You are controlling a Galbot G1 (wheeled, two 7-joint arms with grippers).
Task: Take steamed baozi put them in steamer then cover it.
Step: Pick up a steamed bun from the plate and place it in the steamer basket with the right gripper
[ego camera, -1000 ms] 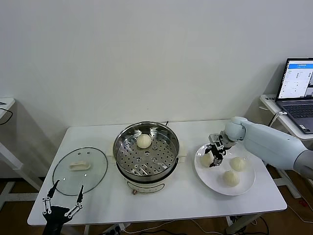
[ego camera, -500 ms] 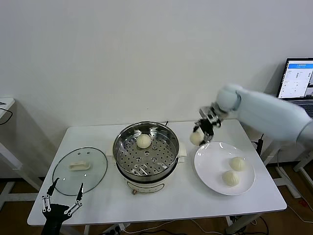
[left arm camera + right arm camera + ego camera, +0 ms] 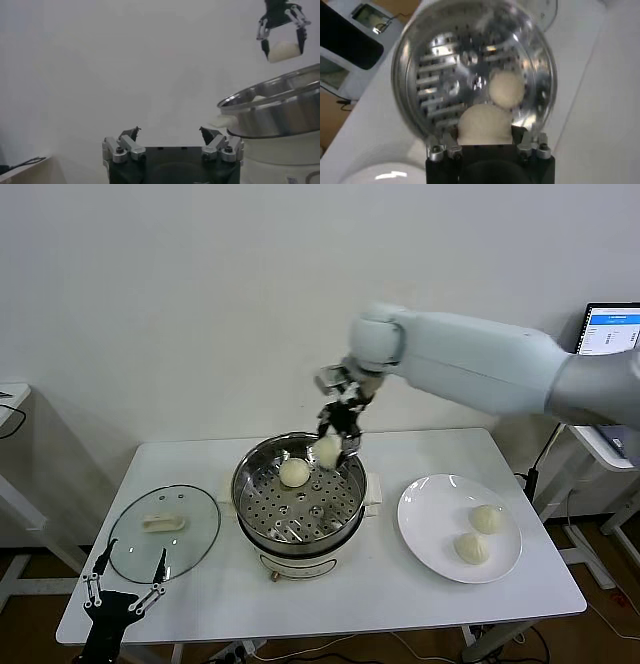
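— What is held in the round shiny stainless-steel steamer pot (image 3: 300, 494)?

— One small cream-white pleated dough bun (image 3: 293, 473) is seen on the perforated tray, toward twelve o'clock of the pot's centre. A second bun (image 3: 328, 450) is gripped between the narrowed fingers of the right gripper (image 3: 338, 446), which is held above the pot's rim at about one o'clock (the bun is clear of the tray, seen also from the left wrist camera (image 3: 283, 51)).

— And the flat white round plate (image 3: 430, 529)?

— It is placed at three o'clock of the pot, just beside it. Two more cream-white buns are carried on it: one (image 3: 487, 519) toward the plate's two o'clock, the other (image 3: 472, 548) toward five o'clock, near each other but apart.

— Where is the round clear glass lid with the cream-white handle (image 3: 164, 532)?

— It is laid flat on the white table (image 3: 400, 604) at nine o'clock of the pot, handle upward. The left gripper (image 3: 124, 592) is parked at the lid's seven o'clock, by the table's near edge, its fingers spread wide with nothing between them.
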